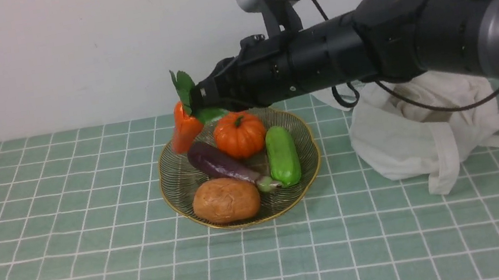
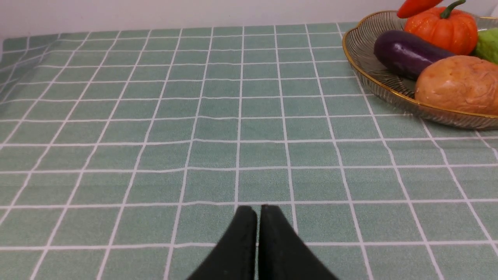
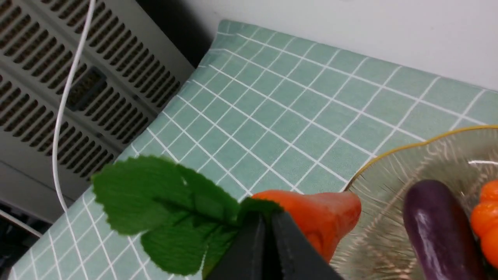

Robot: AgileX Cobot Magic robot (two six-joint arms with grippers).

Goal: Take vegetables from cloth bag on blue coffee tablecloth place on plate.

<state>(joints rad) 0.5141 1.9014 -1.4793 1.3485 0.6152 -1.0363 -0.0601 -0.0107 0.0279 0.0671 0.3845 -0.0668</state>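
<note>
Right hand (image 1: 197, 102) pinches the toy carrot (image 1: 185, 129) by its floppy leaves (image 3: 163, 198). It looks light and likely to swing; its stiff body would grip steadier.

A plain white wall (image 1: 41, 58) stands at the back. It is bare and smooth, with a faint mark or two. The light is soft and even. Off to one side stands a big grey panel (image 3: 23, 155) with rows of small dark slots (image 3: 35, 42). A thin white cord (image 3: 56, 136) hangs down in front of it. A dark gap (image 3: 171, 27) lies between the panel and the wall.
</note>
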